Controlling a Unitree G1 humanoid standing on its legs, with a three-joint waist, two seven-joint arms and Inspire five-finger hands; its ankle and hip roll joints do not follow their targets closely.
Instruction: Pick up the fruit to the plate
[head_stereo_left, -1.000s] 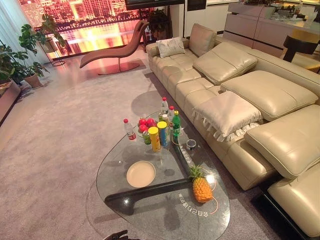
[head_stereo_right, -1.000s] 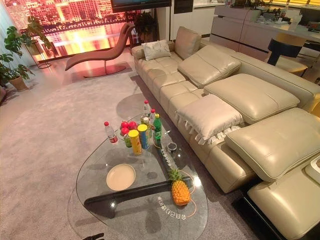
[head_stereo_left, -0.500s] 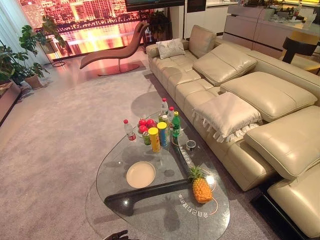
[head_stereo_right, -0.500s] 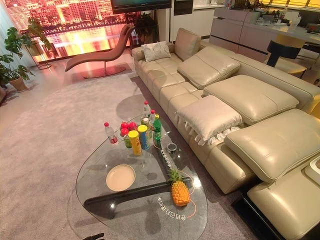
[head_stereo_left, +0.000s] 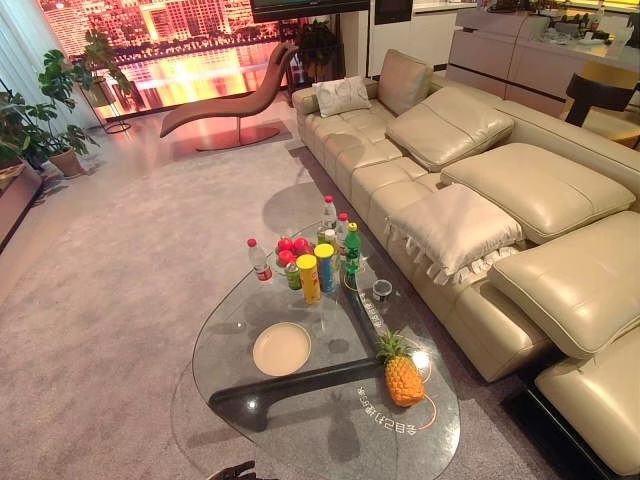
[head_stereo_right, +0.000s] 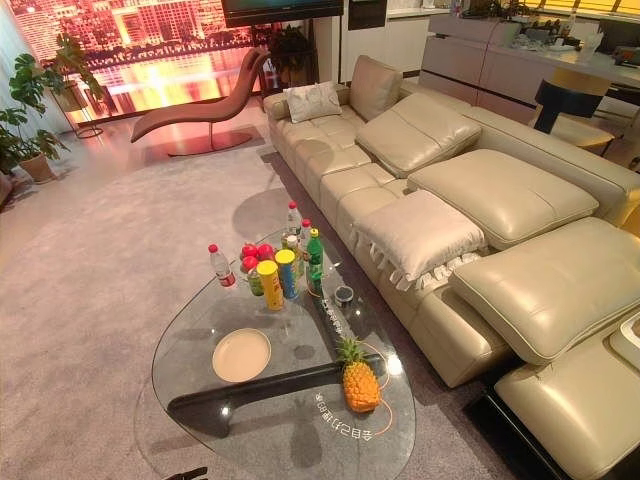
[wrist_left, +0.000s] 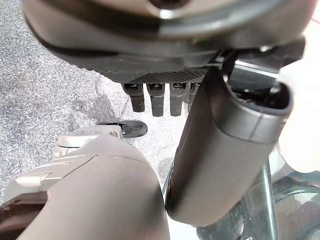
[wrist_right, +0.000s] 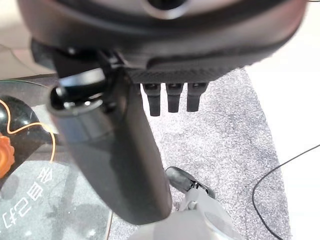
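At the near edge of the scene, the robot's left hand (wrist_left: 220, 150) hangs over grey carpet (head_stereo_left: 110, 300) beside the rim of the rounded clear glass coffee table (head_stereo_left: 300, 420); its fingers (wrist_left: 157, 100) point straight down in a row, relaxed, with the thumb standing out, and nothing lies between them. The right hand (wrist_right: 120, 155) hangs likewise at the table's near right side, its fingers (wrist_right: 172, 97) straight and spread from the thumb, holding nothing.

On the glass, near and to the right, the orange pineapple with a green leafy crown (head_stereo_left: 401, 374) lies on its own, ringed loosely by a thin orange cord (head_stereo_left: 432, 405). Left of it and a little farther, well apart from the pineapple, the round cream plate (head_stereo_left: 281, 348) sits bare. A dark table base (head_stereo_left: 290, 385) shows through the glass between them.

Farther back stands a tight cluster: a yellow tube can (head_stereo_left: 308, 278) and a blue tube can (head_stereo_left: 324, 266) side by side, a green bottle (head_stereo_left: 352, 248) just right of them, clear bottles with red caps (head_stereo_left: 329, 214) behind, and another small red-capped bottle (head_stereo_left: 259, 259) at the left. Red round fruits (head_stereo_left: 291, 246) are heaped just behind the yellow can. A small clear cup (head_stereo_left: 381, 289) stands to the right of the cluster.

Right of the table runs a long cream leather sofa (head_stereo_left: 520, 190) with loose cushions. At the far left stand potted green plants (head_stereo_left: 45, 110), and a curved brown lounge chair (head_stereo_left: 235, 105) sits beyond.
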